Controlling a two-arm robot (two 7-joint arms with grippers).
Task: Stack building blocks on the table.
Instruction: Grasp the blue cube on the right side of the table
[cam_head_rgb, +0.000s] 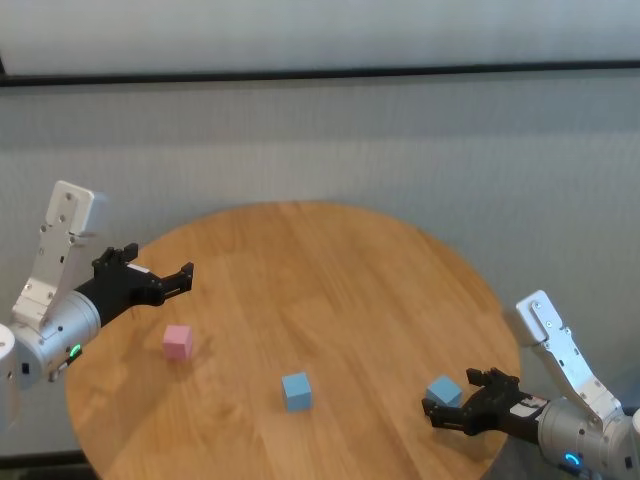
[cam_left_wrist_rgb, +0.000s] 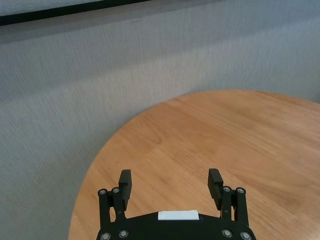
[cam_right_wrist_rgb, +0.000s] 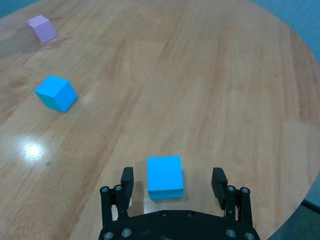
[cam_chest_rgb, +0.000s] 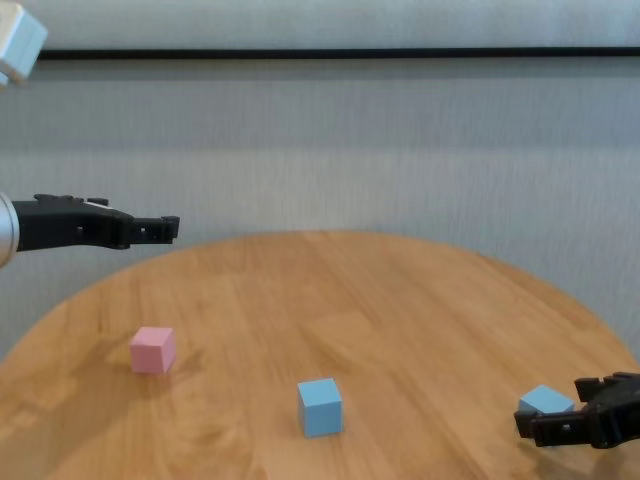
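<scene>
Blocks lie apart on the table (cam_head_rgb: 330, 270), none stacked yet, so the whole build is left to do. The pink block (cam_head_rgb: 177, 342) sits toward the tabletop's left edge. One blue block (cam_head_rgb: 296, 391) rests near the middle of the near edge. The other blue block (cam_right_wrist_rgb: 165, 177) is close to the right near edge, and the right gripper (cam_right_wrist_rgb: 173, 181) has its fingers open on either side of it, low at the tabletop, with a gap showing on both sides. No grip is made yet; to my eye the first pick is only about to start.

The left gripper (cam_left_wrist_rgb: 170, 183) hangs open and empty above the left edge, beyond the pink block, touching nothing.

Judging by the layout, this blue block must be closed on, lifted and set on another block, then the third placed on top.
</scene>
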